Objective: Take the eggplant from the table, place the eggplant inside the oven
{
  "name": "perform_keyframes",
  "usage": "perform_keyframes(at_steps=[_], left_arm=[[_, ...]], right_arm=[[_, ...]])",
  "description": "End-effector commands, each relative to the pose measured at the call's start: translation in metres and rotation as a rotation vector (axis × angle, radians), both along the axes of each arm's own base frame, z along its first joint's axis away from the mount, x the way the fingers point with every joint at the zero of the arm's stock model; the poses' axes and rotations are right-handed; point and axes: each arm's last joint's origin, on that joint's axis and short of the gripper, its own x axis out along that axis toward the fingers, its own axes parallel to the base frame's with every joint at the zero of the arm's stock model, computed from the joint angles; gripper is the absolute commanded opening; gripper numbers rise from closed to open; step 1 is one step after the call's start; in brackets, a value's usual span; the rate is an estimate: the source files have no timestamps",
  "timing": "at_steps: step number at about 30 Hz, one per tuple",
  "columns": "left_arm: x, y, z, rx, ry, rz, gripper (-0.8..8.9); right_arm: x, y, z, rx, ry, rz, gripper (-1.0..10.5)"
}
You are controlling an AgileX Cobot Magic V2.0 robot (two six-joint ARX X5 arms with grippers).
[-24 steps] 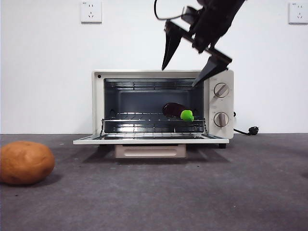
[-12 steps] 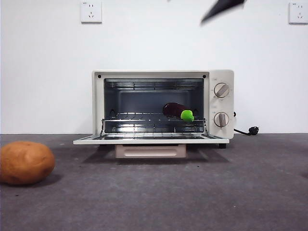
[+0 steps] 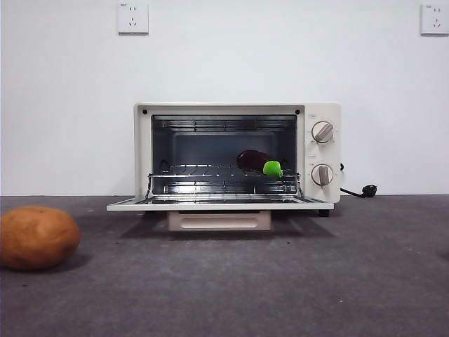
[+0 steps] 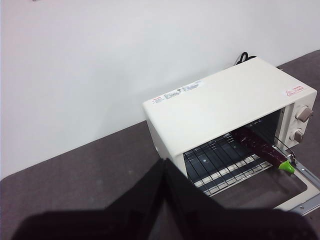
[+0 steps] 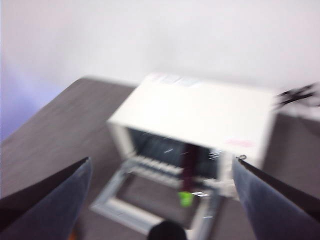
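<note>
The dark-purple eggplant (image 3: 252,160) lies on the wire rack (image 3: 210,184) inside the cream oven (image 3: 319,151), toward its right side, green cap (image 3: 273,168) facing the open door (image 3: 217,206). No gripper shows in the front view. My left gripper (image 4: 164,162) is shut with nothing in it, high above the table to the oven's left, and sees the eggplant (image 4: 257,145) from there. My right gripper (image 5: 160,165) hangs open and empty high in front of the oven (image 5: 200,112); its view is blurred, with the eggplant (image 5: 188,172) below.
A round orange-brown potato (image 3: 38,237) sits on the dark grey table (image 3: 280,281) at the front left. The oven's black cord and plug (image 3: 365,189) lie at its right. The oven stands against a white wall with sockets (image 3: 133,17).
The open right gripper, which hung above the oven's upper right corner, has risen out of the top of the front view. The eggplant stays on the rack.
</note>
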Motion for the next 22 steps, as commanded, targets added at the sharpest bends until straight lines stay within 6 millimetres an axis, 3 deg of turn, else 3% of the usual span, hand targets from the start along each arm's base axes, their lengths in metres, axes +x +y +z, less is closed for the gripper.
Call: perform_keyframes(at_steps=[1,5,11,15,20,22], left_arm=[[0.000,-0.001,0.001,0.008,-0.016,-0.008,-0.06],[0.001,-0.001,0.001,0.008,-0.016,-0.009,-0.06],[0.006,-0.002,0.000,0.010,-0.010,-0.009,-0.06],[0.011,-0.004,-0.003,0.014,0.004,-0.009,-0.06],[0.022,-0.008,-0.007,0.023,0.025,-0.009,-0.06],[0.029,-0.010,-0.009,0.031,0.032,-0.011,-0.06]], right_arm=[[-0.024,-0.014,0.006,-0.053,-0.062,-0.094,4.7],[-0.051,-0.028,0.011,-0.066,-0.109,-0.163,4.7],[-0.062,-0.033,0.014,-0.054,-0.137,-0.174,4.6],[-0.062,-0.033,0.014,-0.057,-0.137,-0.173,2.9],[-0.062,-0.033,0.011,-0.093,-0.121,-0.164,0.1],[-0.062,-0.033,0.009,-0.105,-0.106,-0.162,-0.1]])
